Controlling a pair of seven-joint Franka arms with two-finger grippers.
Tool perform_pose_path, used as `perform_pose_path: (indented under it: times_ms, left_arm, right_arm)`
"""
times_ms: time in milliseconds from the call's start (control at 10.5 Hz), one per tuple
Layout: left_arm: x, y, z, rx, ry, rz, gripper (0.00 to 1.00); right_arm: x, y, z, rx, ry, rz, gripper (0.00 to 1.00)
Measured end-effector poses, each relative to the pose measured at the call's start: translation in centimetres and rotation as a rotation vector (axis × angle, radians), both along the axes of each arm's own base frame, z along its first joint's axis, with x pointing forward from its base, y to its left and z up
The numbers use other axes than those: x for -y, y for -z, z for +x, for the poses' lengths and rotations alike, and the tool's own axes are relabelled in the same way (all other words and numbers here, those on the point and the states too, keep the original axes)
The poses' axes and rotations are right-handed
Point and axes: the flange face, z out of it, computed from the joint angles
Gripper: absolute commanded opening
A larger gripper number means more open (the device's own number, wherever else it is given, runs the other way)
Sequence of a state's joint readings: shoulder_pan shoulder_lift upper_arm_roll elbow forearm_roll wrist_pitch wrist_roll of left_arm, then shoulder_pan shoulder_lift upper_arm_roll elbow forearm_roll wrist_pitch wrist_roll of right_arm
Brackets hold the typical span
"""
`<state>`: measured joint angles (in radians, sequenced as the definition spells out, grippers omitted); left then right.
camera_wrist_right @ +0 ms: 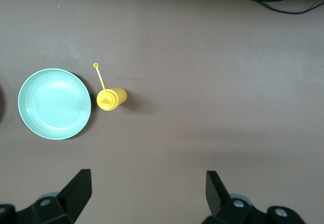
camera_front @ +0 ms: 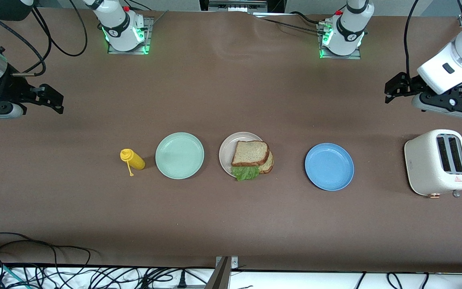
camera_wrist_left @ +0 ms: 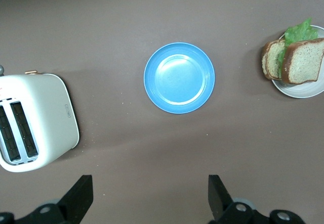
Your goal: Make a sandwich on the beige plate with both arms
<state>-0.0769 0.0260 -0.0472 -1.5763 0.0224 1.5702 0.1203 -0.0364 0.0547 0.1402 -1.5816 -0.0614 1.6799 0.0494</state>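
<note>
The task is judged done: the sandwich (camera_front: 252, 157) (2 grainy brown slices, ruffled lettuce protruding at 6 o'clock) is stacked on the round, smooth beige plate (camera_front: 227, 151), apparently overhanging its rim. The left gripper (camera_wrist_left: 150, 196) and right gripper (camera_wrist_right: 148, 193) are held wide apart, empty, parked over bare table.

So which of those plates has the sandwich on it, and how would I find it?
Look at the row of three plates along the middle of the brown table. The beige plate is the middle one, between the mint green plate and the blue plate. It alone is pale beige and carries the sandwich, brown bread with green lettuce sticking out.
</note>
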Motion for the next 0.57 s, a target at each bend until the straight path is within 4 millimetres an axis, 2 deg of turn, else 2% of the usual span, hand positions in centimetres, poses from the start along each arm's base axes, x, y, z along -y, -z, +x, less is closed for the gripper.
perform_pose_path:
  times_ms: [287, 573]
  left_arm:
    - [1.0, -0.7, -0.4, 0.007, -0.050, 0.001, 1.00]
    - [0.6, -1.6, -0.3, 0.027, -0.067, -0.002, 1.00]
  right_arm:
    - [0.1, 0.0, 0.0, -0.003, 0.001, 0.000, 1.00]
    - [0.1, 0.0, 0.0, -0.004, 0.002, 0.000, 1.00]
